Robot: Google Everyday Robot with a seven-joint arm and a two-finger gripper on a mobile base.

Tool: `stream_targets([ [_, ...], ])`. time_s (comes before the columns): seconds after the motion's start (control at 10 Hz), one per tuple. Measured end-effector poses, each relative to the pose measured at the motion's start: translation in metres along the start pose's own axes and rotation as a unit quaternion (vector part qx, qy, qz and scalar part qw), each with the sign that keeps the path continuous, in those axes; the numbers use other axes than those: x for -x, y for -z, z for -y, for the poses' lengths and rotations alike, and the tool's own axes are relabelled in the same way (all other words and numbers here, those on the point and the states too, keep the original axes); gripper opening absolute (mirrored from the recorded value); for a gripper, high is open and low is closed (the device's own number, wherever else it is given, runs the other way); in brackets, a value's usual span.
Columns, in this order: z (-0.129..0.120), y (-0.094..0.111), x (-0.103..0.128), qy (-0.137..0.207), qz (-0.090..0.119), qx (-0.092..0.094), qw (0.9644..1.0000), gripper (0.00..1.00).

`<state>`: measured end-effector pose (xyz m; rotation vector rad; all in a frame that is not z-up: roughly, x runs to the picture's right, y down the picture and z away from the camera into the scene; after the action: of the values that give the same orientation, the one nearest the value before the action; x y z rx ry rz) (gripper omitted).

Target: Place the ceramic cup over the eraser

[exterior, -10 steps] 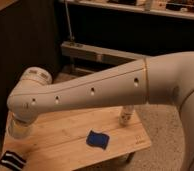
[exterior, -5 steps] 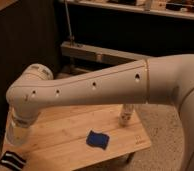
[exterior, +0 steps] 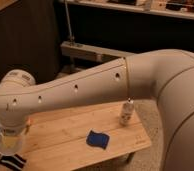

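The gripper is at the lower left of the camera view, under the wrist of the arm and over the near-left corner of the wooden table. It is closed tight. The ceramic cup hangs directly beneath it and appears to be in its hold; the contact itself is masked by the wrist.

The eraser lies on the table just below the cup, at the picture's bottom edge and only partly in view. Whether the cup's rim already touches it cannot be told.

Risks noted:
- Misalignment. The eraser looks about as wide as the cup's mouth. A slight offset would land the rim on the block, leaving the cup tilted or perched rather than over it.
- Edge proximity. The target sits close to the table's corner. A nudge on descent could push the eraser off, and a cup released off-centre could follow.
- Early release. Letting go before the rim is seated could let the cup topple or roll.
- Visibility. The arm covers much of the table, so the final alignment is hard to check.

The blue pad and the small bottle stand well apart and pose no obstruction.
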<state>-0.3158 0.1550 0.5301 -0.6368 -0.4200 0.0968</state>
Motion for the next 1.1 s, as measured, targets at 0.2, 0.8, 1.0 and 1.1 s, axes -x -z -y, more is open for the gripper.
stream_targets([
  [0.2,-0.009,0.001,0.006,0.011,-0.010,-0.001,0.9999,0.00],
  [0.8,-0.020,-0.016,0.020,0.025,-0.031,0.006,0.9992,0.00],
  [1.0,-0.022,-0.023,0.026,0.028,-0.039,0.006,0.9988,0.00],
  [1.1,-0.023,-0.028,0.028,0.029,-0.042,0.007,0.9987,0.00],
])
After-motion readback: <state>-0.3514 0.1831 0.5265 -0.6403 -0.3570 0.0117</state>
